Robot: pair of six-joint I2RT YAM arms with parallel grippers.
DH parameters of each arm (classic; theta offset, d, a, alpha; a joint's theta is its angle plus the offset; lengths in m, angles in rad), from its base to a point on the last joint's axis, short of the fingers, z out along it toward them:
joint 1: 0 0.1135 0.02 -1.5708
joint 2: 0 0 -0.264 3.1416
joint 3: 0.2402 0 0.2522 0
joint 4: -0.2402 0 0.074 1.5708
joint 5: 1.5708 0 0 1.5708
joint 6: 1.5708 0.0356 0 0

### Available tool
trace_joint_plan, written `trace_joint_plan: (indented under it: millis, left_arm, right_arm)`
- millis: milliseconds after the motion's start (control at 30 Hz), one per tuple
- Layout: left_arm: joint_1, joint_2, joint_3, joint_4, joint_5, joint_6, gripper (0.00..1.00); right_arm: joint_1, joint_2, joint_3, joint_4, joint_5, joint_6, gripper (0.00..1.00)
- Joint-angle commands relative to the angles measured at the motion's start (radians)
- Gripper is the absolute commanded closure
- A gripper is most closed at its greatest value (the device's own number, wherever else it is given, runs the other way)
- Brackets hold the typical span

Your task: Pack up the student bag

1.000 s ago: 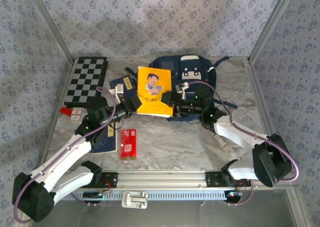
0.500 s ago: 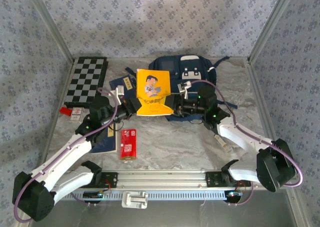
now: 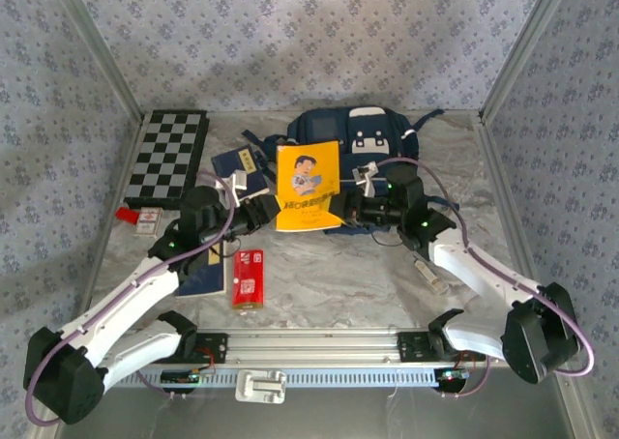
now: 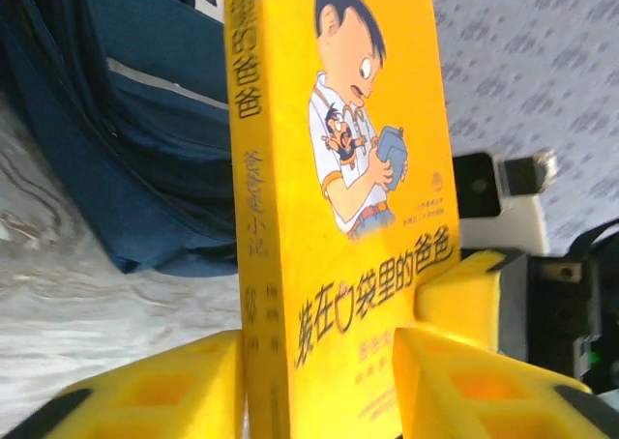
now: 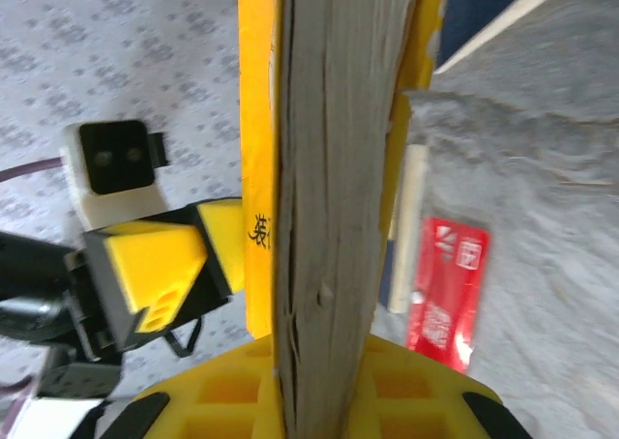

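The student bag (image 3: 358, 130), a navy backpack with white patches, lies at the back middle of the table; its blue fabric and thin white stripe (image 4: 145, 120) show behind the book. A yellow book (image 3: 308, 186) with a cartoon boy on its cover (image 4: 348, 168) stands upright in front of the bag. My right gripper (image 3: 340, 207) is shut on its page edge (image 5: 338, 168), with a pad pressed on each side (image 5: 334, 381). My left gripper (image 3: 269, 210) straddles the spine, open (image 4: 319, 362), its fingers (image 4: 464, 381) set wider than the book's thickness.
A folded chessboard (image 3: 172, 154) lies at the back left, with a dark blue booklet (image 3: 235, 161) beside it. A red packet (image 3: 248, 278) and another blue book (image 3: 203, 277) lie near the left arm. A small white tube (image 3: 431, 273) lies by the right arm. Patterned walls close in three sides.
My right gripper closed on the yellow book and my left jaws spread apart. The book stayed upright and shifted slightly right.
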Motion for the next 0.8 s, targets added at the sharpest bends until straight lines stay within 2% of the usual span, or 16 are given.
trace_joint_plan:
  millis: [0, 167, 333, 433, 600, 767]
  left_arm:
    - [-0.013, 0.015, 0.091, -0.119, -0.034, 0.204, 0.5]
    - [-0.041, 0.135, 0.188, -0.239, -0.09, 0.513, 0.42]
    - [-0.099, 0.333, 0.303, -0.264, -0.142, 0.779, 0.37]
    - [-0.126, 0.454, 0.369, -0.243, -0.143, 0.895, 0.33]
    - [-0.187, 0.669, 0.542, -0.318, -0.165, 1.091, 0.3]
    - [-0.225, 0.83, 0.671, -0.34, -0.242, 1.173, 0.28]
  right_arm:
    - [-0.051, -0.069, 0.037, -0.201, 0.065, -0.136, 1.0]
    - [-0.156, -0.172, -0.005, -0.373, 0.086, -0.204, 1.0]
    - [-0.297, -0.271, -0.033, -0.548, 0.077, -0.269, 1.0]
    - [-0.39, -0.309, -0.037, -0.636, 0.064, -0.306, 1.0]
    - [-0.534, -0.334, -0.035, -0.746, 0.033, -0.354, 1.0]
    - [-0.652, -0.335, -0.039, -0.789, -0.004, -0.363, 1.0]
